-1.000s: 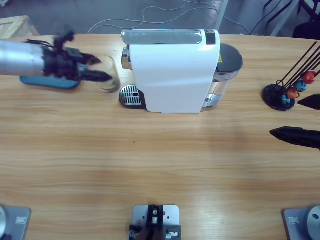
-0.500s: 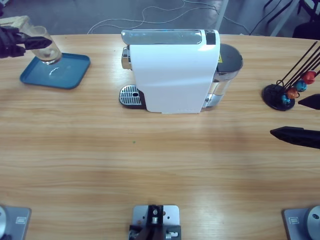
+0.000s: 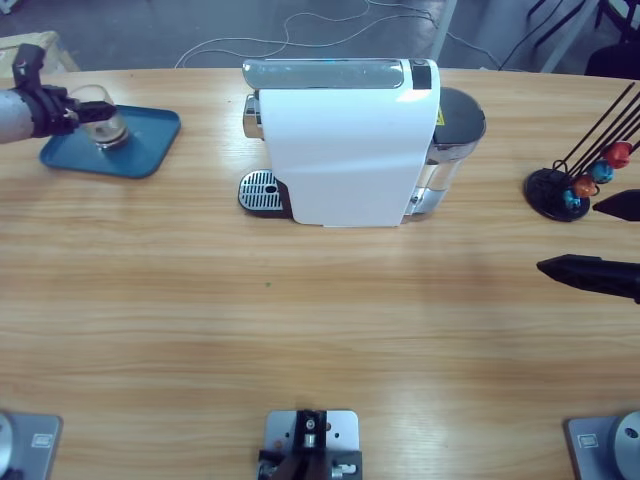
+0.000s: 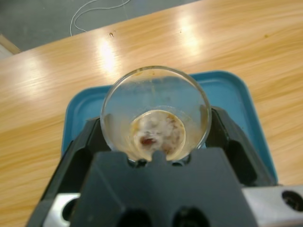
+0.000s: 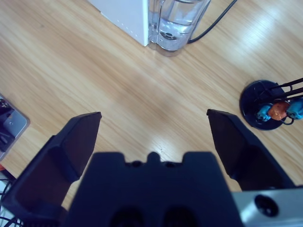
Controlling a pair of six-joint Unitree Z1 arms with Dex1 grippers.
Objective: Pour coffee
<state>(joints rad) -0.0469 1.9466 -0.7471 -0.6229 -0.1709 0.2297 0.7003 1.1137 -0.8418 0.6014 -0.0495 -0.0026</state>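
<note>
The left claw [image 4: 156,142] is clenched around a small clear glass [image 4: 156,113], one black jaw on each side of it, and it holds the glass over the blue tray [image 3: 140,150] at the far left end of the table [image 3: 320,330]. Looking down into it through the left wrist view, I can only see a thin brownish film with pale froth on the bottom; if that is the coffee [image 4: 156,132], there is barely any, and I cannot tell whether the glass is resting on the tray or hanging just above it. That is where trouble could start: if the jaws let go while the glass is off the tray or leaning, it may drop, tip and roll off the shallow rim onto the wood. Smooth glass could also slip or twist in the grip. If it must go to the white coffee machine [image 3: 345,150], its drip grate [image 3: 260,190] sits tucked low under the spout, and a careless approach could knock the glass against the housing. The right claw [image 5: 156,137] hangs spread wide and empty near the capsule stand [image 3: 575,190]; a sweep from there could topple it and scatter the capsules.
</note>
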